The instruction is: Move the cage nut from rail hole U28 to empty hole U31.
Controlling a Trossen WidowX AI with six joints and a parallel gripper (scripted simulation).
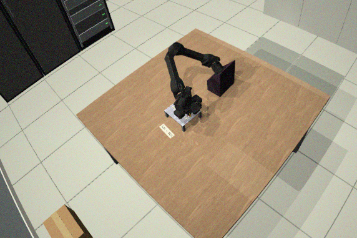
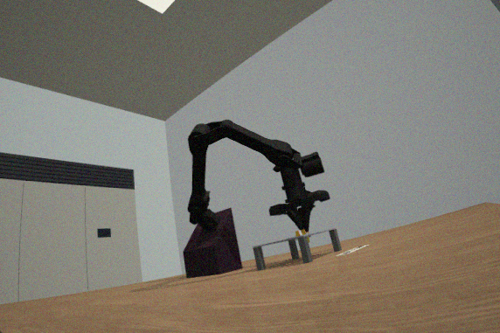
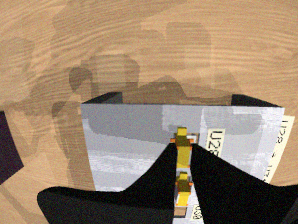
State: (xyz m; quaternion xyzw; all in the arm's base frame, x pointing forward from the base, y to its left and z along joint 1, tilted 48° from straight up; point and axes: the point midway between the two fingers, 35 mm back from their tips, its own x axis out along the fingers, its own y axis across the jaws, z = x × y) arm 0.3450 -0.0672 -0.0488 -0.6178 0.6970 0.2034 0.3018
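Ideally, with the black two-fingered claw (image 1: 188,114) (image 2: 303,230) (image 3: 181,148) closed on the yellow U28 cage nut (image 2: 303,233) (image 3: 183,153), lift square to the silvery rail plate (image 1: 183,122) (image 2: 274,242) (image 3: 132,130), sparing its yellow neighbour (image 3: 183,196).

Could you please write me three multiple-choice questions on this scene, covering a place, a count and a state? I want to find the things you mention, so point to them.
1. Where is the cage nut at the tool's fingertips?
A) On the floor
B) Beside the U28 label
C) On the purple block

2. How many yellow cage nuts does the wrist view show?
A) Two
B) Four
C) Five

3. How is the tool?
A) Wide open
B) Closed on nothing
C) Closed on a cage nut

1: B, the gripped cage nut (image 3: 184,156) is left of the U28 label (image 3: 215,142).
2: A, the other cage nut (image 3: 183,196) makes two.
3: C, the tool's (image 2: 304,232) (image 3: 184,150) fingers pinch the nut nearer the label.
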